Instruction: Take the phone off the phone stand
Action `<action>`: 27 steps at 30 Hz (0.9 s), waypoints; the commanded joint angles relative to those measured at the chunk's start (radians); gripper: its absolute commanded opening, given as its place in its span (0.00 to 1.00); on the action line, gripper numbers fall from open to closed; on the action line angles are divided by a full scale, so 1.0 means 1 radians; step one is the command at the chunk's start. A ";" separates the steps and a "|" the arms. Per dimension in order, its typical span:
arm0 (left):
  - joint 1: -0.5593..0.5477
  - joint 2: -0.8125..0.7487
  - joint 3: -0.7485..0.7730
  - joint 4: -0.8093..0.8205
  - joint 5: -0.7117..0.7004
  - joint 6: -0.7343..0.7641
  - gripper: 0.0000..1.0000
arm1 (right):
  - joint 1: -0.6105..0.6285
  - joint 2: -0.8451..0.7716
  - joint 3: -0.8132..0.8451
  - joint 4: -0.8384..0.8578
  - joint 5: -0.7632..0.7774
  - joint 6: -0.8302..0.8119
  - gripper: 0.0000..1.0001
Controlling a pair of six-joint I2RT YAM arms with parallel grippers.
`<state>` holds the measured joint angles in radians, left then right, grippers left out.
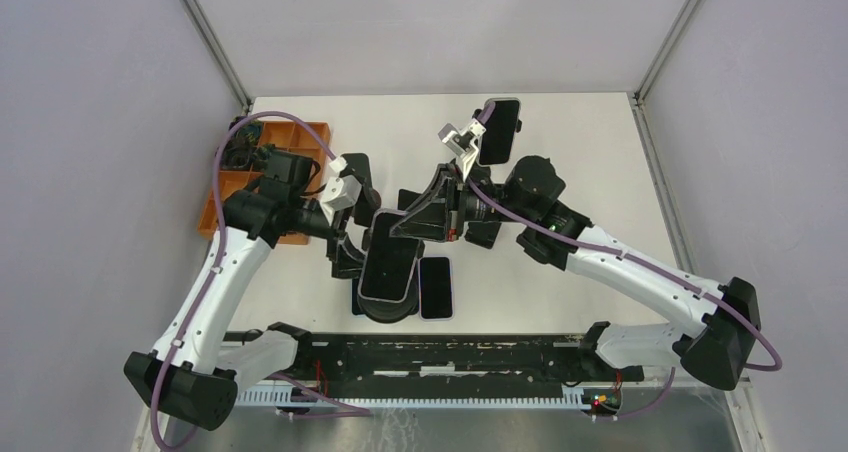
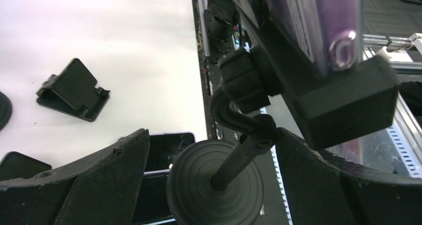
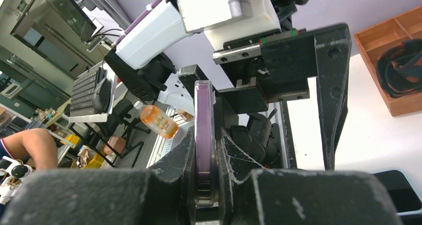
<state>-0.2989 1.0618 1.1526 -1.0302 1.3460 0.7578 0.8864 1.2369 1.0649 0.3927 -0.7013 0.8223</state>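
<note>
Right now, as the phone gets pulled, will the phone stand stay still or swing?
The phone stand looks top-heavy: a thin bent neck over a small round base, but it hangs in the air from the phone, so it may swing. The open left gripper straddles the neck and could brace it. The phone, pinched by the right gripper, looks rigid.

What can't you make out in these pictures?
- Top view: phone stand's cradle, covered by the phone and right gripper.
- Left wrist view: phone's screen, facing away and cut by the top edge.
- Right wrist view: phone's lower end, sunk between the fingers.
- Top view: orange tray's contents, too small.
</note>
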 commanded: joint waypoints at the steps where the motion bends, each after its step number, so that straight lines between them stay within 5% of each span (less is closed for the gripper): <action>1: -0.017 -0.005 0.039 -0.237 0.032 0.226 1.00 | -0.002 -0.028 0.118 0.103 0.056 -0.056 0.00; 6: -0.016 0.031 0.041 -0.371 0.038 0.391 0.99 | -0.002 -0.034 0.100 0.158 0.051 -0.013 0.00; 16: -0.016 0.048 0.137 -0.313 0.012 0.307 1.00 | -0.003 -0.044 -0.001 0.312 0.080 0.035 0.00; 19: -0.014 0.001 0.105 -0.176 -0.041 0.148 0.99 | -0.003 -0.044 0.008 0.321 0.087 0.034 0.00; 23: -0.017 -0.088 -0.019 0.227 -0.070 -0.237 0.90 | -0.002 -0.013 -0.043 0.450 0.089 0.123 0.00; 27: -0.017 -0.079 -0.018 0.338 -0.101 -0.309 0.74 | 0.011 0.011 -0.086 0.548 0.099 0.186 0.00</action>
<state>-0.3122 0.9787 1.1309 -0.9401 1.2724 0.6666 0.8883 1.2442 0.9886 0.6624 -0.6750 0.9119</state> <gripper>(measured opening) 0.815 0.189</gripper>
